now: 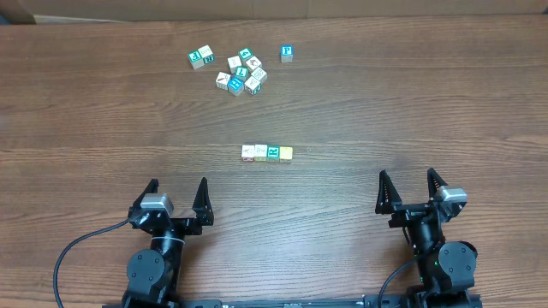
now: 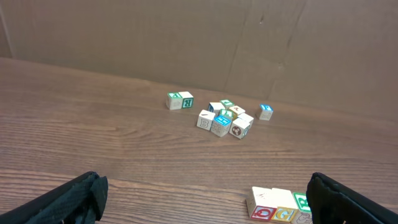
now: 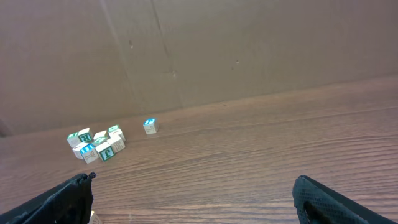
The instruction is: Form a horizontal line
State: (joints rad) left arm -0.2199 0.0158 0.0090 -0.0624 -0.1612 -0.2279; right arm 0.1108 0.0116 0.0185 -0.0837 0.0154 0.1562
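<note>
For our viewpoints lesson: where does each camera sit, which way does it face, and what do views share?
Overhead: above the table, looking straight down on the row of cubes, the loose jumble, left gripper and right gripper, both open.
Left wrist: low over the table, facing the back wall; own fingers at the bottom corners, row at lower right.
Right wrist: likewise low, facing the wall; own fingers at the bottom corners.
Shared: all three show the loose jumble.

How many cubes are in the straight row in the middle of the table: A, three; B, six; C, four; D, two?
C: the row shows four touching cubes side by side, two whitish, one teal and one yellow.
</note>
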